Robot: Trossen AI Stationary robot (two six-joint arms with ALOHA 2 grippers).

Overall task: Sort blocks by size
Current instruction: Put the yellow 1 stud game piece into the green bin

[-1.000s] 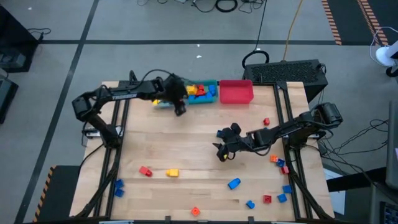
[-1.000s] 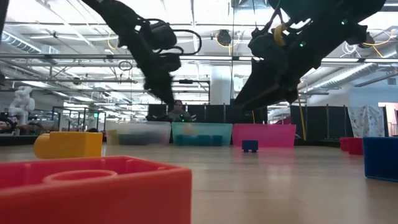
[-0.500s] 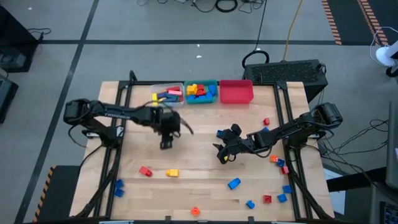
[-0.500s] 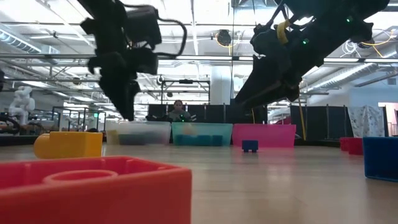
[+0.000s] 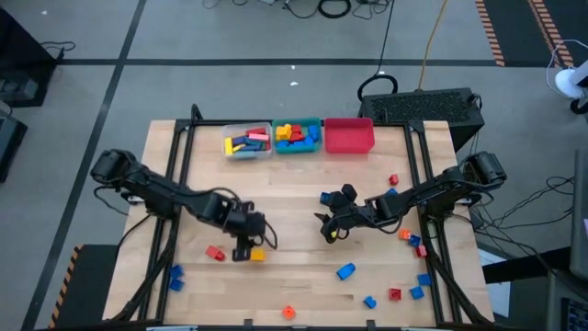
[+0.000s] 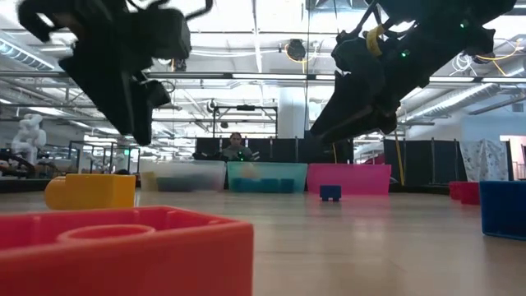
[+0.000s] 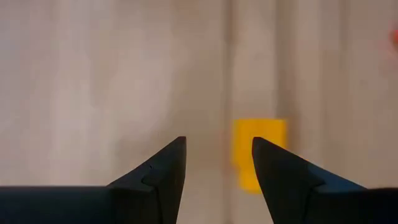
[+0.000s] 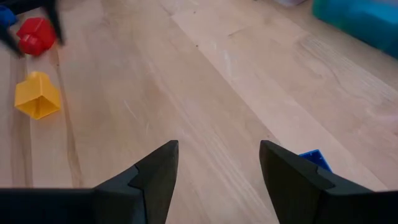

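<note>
Over bench (image 5: pixel 294 193) front, left claw (image 5: pixel 244 250) open above yellow block (image 5: pixel 256 256); right claw (image 5: pixel 329 227) open, mid-bench, empty.

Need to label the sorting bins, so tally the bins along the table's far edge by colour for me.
Clear bin: 1
Teal bin: 1
Red bin: 1
Total: 3
</note>
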